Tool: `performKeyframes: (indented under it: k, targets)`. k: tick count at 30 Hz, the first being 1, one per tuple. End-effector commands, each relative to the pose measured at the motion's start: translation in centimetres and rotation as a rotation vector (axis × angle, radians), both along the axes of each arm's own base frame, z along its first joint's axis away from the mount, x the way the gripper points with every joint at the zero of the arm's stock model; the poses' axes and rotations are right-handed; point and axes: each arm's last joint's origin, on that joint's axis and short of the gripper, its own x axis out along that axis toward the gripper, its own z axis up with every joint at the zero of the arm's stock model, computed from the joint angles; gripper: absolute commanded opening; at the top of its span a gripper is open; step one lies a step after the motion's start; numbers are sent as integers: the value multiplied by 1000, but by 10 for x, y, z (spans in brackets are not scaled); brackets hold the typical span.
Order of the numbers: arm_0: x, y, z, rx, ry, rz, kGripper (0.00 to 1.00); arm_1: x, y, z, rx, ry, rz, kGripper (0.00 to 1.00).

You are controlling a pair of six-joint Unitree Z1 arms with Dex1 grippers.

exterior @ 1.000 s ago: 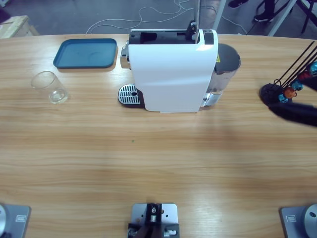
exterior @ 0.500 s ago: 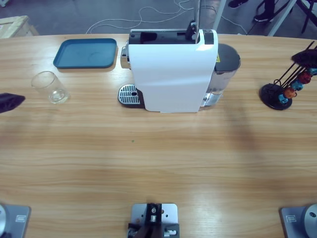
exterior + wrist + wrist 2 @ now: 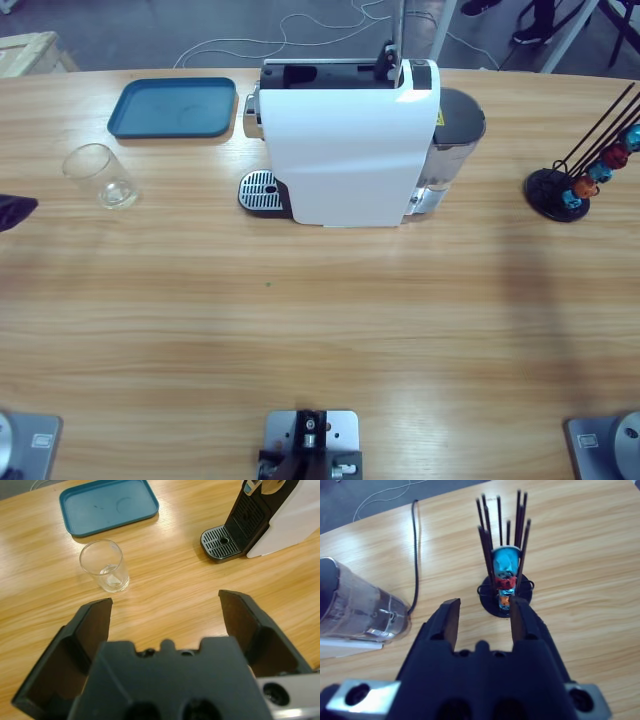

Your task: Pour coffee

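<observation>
Hovering left tool (image 3: 165,611) near tumbler (image 3: 104,566)

A white capsule coffee machine (image 3: 350,145) stands at the far middle of the wooden tabletop (image 3: 320,330), its round metal drip grate (image 3: 260,190) jutting out at its lower left and a clear water tank (image 3: 455,140) fixed to its right side. A blue tray (image 3: 172,107) lies just left of the machine near the tabletop's far edge. Below the tray stands a clear glass tumbler (image 3: 100,176), upright and apart from both tray and machine. A dark claw tip (image 3: 14,210) shows at the left edge, near the tumbler without touching it. At the far right, a black wire capsule rack (image 3: 582,170) holds red, blue and orange capsules (image 3: 600,170).
</observation>
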Motion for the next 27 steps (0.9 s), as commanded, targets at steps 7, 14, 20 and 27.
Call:
performKeyframes:
  k: [7, 14, 20, 27]
  targets:
    - [-4, 5, -10, 3, -5, 11, 913, 29, 4, -20, -51, 31, -34, 410]
    - [-5, 6, -10, 0, -8, 11, 908, 42, 5, -24, -88, 38, -77, 411]
    - [-5, 6, -10, -1, -9, 11, 908, 47, 6, -26, -96, 39, -86, 410]
    - [-6, 7, -11, -2, -10, 11, 909, 55, 7, -31, -98, 43, -91, 393]
